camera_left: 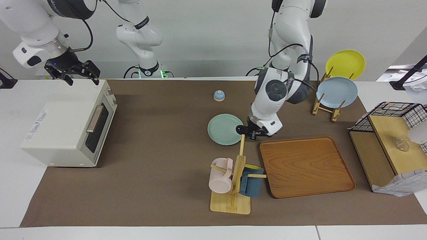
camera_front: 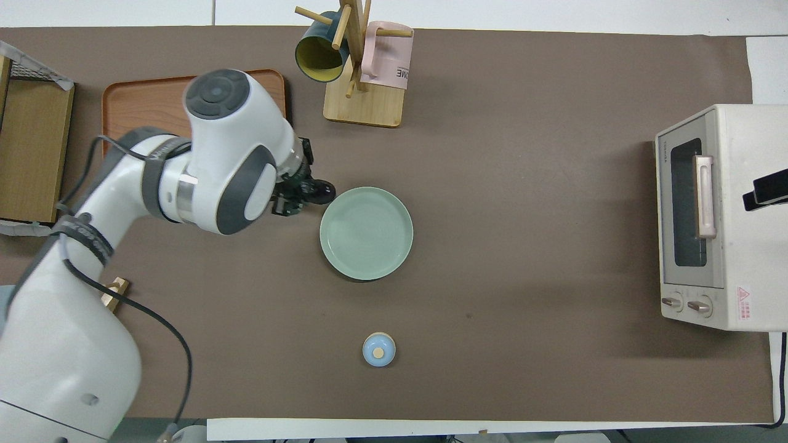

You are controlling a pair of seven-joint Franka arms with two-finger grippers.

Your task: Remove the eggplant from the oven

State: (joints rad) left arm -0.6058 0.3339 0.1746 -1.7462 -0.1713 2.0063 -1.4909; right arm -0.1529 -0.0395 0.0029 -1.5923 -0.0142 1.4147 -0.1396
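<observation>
Landmark: the pale green plate [camera_left: 223,130] lies flat near the middle of the brown mat [camera_left: 160,173], and nothing rests on it.
Left gripper: the left gripper [camera_left: 249,131] hangs low over the mat just off the plate's rim, on the side toward the left arm's end of the table, between the plate and the wooden tray [camera_left: 307,166].
Left jaws: clenched on a small dark rounded thing, the eggplant.
Eggplant: the eggplant [camera_left: 241,129] sticks out of the fingers toward the plate. Its dark end is right at the plate's rim, and I cannot tell whether it touches. It is well apart from the oven.
Oven: the oven [camera_left: 63,126] stands well away from the plate, at the right arm's end of the table, with its dark glass door shut and the tan handle facing the plate.
Right gripper: the right gripper [camera_left: 72,72] waits over the top of the oven, far from the plate.
Right jaws: spread apart, with nothing between them.
Tray: it is bare, just past the left gripper from the plate.
Mug rack: the mug rack [camera_left: 233,186] stands farther from the robots than the plate, with a pink mug [camera_left: 220,180] and a blue mug [camera_left: 252,185] hung on it.
Bell: a small blue bell [camera_left: 219,95] sits nearer to the robots than the plate.
</observation>
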